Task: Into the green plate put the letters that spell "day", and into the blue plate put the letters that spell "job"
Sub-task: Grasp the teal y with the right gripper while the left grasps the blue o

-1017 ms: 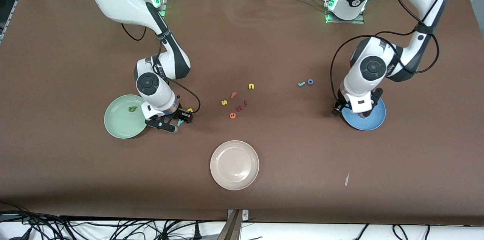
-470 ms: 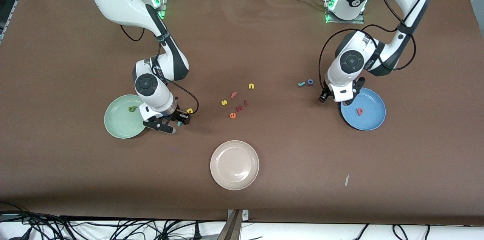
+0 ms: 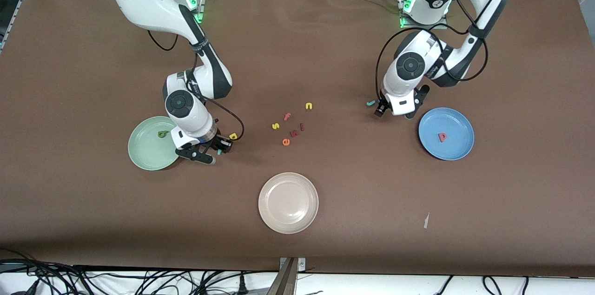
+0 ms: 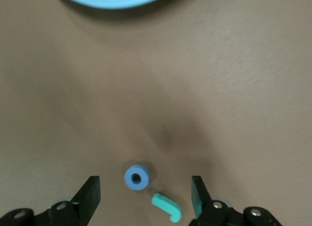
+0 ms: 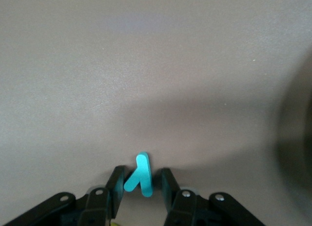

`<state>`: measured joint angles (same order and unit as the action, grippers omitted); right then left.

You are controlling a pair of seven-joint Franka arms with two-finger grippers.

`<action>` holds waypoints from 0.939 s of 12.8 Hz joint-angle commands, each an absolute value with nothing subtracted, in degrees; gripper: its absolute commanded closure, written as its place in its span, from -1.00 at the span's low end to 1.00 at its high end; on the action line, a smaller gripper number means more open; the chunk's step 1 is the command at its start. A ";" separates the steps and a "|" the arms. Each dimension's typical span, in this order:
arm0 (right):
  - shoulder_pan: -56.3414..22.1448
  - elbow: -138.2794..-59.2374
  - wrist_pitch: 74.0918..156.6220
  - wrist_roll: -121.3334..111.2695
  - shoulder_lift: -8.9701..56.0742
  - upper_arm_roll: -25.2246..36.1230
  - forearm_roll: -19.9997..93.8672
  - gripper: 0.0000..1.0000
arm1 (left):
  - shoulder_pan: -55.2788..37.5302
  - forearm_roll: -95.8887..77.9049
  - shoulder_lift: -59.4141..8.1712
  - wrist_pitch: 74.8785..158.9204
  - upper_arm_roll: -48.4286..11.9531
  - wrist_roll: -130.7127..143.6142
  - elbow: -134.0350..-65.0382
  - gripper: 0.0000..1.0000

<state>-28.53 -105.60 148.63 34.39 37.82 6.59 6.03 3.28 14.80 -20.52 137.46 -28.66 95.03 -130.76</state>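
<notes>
Now teal y (image 5: 140, 176) flat between right hand (image 5: 141, 187) fingers

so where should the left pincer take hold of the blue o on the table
Across its outer rim, straight from above. The blue o lies flat as a small ring, so only its round sides give the fingers two facing surfaces. The left pincer hangs open over it. The teal j lies close beside it, apart, so set the fingers so that neither comes down on the j.
</notes>
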 commanded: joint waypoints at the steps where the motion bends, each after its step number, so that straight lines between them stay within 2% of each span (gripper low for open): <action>1: -29.00 -105.91 149.33 33.14 38.85 7.12 6.86 0.47 | 2.29 13.54 -18.55 142.27 -27.07 95.80 -135.33 -0.67; 3: -29.00 -105.82 148.80 32.09 37.80 7.12 6.86 0.48 | 2.29 13.62 -18.20 148.07 -26.28 95.80 -138.77 -0.66; 4: -28.92 -105.91 147.49 30.86 36.49 7.12 6.86 0.48 | 2.37 13.54 -18.28 148.44 -26.11 95.80 -138.61 -0.66; 5: -28.57 -105.82 144.00 29.81 34.91 7.21 6.94 0.48 | 2.37 13.62 -18.28 149.49 -26.02 95.80 -138.69 -0.64; 7: -26.91 -106.26 140.47 27.09 32.01 7.21 6.86 0.48 | 2.37 13.54 -18.28 149.59 -26.10 95.89 -138.96 -0.46; 9: -23.40 -108.27 136.07 21.48 27.62 7.21 6.77 0.48 | 2.46 13.62 -18.37 149.59 -26.02 95.89 -138.96 -0.15; 11: -19.18 -112.74 134.65 13.40 22.70 7.21 6.68 0.47 | 2.37 13.54 -18.63 149.59 -26.10 95.89 -139.04 0.06; 12: -17.07 -115.20 134.56 9.79 20.76 7.21 6.68 0.47 | 2.37 13.54 -18.63 149.68 -26.10 95.98 -139.39 0.11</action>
<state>-20.78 -108.38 134.84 16.50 26.62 7.97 6.03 2.76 14.79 -20.48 149.05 -26.23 95.57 -137.64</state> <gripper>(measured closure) 0.736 0.489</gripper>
